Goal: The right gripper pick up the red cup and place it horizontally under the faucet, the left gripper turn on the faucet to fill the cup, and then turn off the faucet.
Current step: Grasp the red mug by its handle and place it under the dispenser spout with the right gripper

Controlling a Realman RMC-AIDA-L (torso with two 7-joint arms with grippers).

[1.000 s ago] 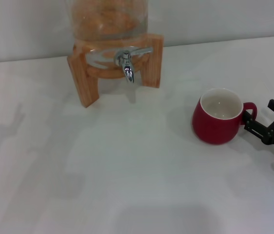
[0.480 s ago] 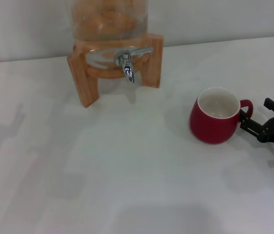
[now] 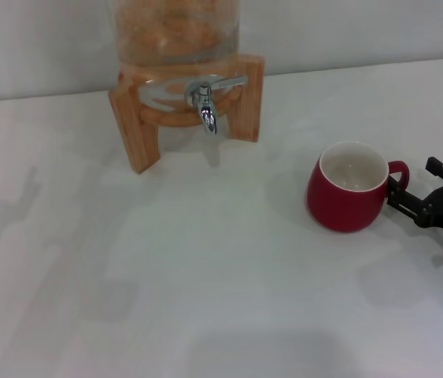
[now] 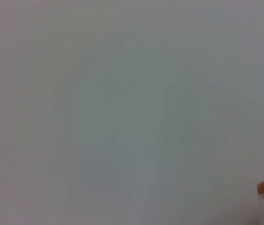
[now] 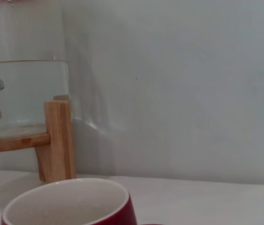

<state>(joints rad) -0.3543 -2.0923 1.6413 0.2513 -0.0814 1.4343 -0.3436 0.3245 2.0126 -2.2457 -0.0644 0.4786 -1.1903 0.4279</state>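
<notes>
Squat red ceramic cup (image 3: 347,198) upright near table's right edge; my black right gripper (image 3: 398,194) open at its handle.

Glossy red ceramic cup (image 3: 347,198), white inside. Polished chrome faucet (image 3: 204,102). Clear glass dispenser (image 3: 174,31) on smooth light wood stand (image 3: 134,130). Matt white bench (image 3: 205,299).

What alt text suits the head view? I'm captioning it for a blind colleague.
A squat red ceramic mug stands upright on a white table, the black right end effector at its handle. A chrome faucet projects from a glass dispenser in a wooden stand behind.
</notes>
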